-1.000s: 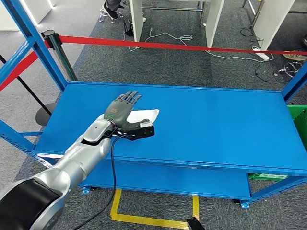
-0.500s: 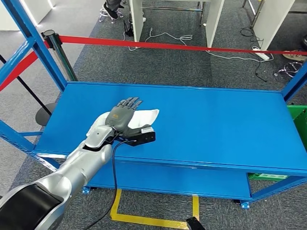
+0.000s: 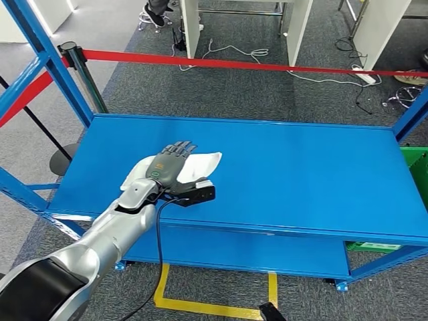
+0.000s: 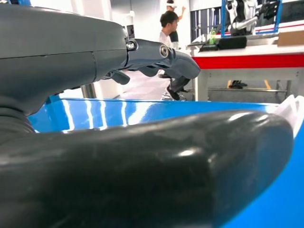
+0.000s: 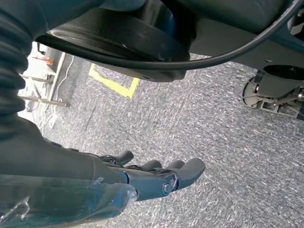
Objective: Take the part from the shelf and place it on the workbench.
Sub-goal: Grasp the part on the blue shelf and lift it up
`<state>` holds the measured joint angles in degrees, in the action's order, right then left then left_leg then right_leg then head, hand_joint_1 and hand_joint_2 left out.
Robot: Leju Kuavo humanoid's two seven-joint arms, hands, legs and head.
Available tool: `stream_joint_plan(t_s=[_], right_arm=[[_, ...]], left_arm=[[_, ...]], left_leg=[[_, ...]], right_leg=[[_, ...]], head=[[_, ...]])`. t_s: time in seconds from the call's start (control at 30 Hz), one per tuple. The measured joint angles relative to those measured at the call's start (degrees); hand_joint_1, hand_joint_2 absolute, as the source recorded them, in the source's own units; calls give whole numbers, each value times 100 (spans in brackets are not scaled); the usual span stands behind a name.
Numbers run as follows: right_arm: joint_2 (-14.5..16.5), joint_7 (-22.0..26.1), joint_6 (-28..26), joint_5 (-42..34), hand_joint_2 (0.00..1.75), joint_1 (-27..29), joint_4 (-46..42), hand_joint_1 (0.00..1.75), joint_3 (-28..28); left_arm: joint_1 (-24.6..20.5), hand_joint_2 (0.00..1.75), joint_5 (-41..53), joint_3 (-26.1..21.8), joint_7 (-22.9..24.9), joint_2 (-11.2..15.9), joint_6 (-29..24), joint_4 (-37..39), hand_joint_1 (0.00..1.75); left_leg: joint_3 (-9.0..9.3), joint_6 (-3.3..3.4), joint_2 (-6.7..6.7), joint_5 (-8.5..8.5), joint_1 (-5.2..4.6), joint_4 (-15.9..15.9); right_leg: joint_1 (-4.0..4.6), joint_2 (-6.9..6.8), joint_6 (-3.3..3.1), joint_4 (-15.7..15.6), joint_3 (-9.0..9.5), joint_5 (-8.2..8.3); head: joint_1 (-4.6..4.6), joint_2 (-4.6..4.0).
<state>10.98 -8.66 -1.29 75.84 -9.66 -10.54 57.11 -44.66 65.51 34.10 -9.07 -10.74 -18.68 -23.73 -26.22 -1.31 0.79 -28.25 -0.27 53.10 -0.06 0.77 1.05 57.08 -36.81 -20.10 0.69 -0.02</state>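
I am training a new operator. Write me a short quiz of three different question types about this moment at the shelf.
1. True or false: the left hand lies over the flat white part on the blue metal shelf.
2. What stretches across the floor behind the shelf? A) red barrier tape B) green hose C) wooden plank
3. Fill in: the right hand hangs over grey ____.

Key: 1 true; 2 A, the red barrier tape; 3 carpet.

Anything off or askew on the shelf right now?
Nothing stands out. The white part lies flat on the blue shelf, under the left hand. No spill or visible damage. The right hand hangs over the carpet, holding nothing.
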Motion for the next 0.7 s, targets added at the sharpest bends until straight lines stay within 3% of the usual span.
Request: stream_joint_plan(t_s=[0.37, 0.5, 0.7], right_arm=[[16, -31, 11, 64, 175, -27, 0, 0, 0], [19, -37, 12, 79, 175, -35, 0, 0, 0], [32, -40, 21, 122, 175, -56, 0, 0, -2]], left_arm=[[-30, 0, 7, 0, 145, 76, 19, 140, 0], [-34, 175, 9, 0, 171, 109, 20, 179, 0], [-40, 175, 10, 0, 222, 169, 77, 257, 0]], left_leg=[[0, 0, 0, 0, 0, 0], [-1, 0, 0, 0, 0, 0], [-1, 0, 0, 0, 0, 0]], right_leg=[[0, 0, 0, 0, 0, 0], [0, 0, 0, 0, 0, 0], [0, 0, 0, 0, 0, 0]], head=[[1, 0], [1, 0], [1, 0]])
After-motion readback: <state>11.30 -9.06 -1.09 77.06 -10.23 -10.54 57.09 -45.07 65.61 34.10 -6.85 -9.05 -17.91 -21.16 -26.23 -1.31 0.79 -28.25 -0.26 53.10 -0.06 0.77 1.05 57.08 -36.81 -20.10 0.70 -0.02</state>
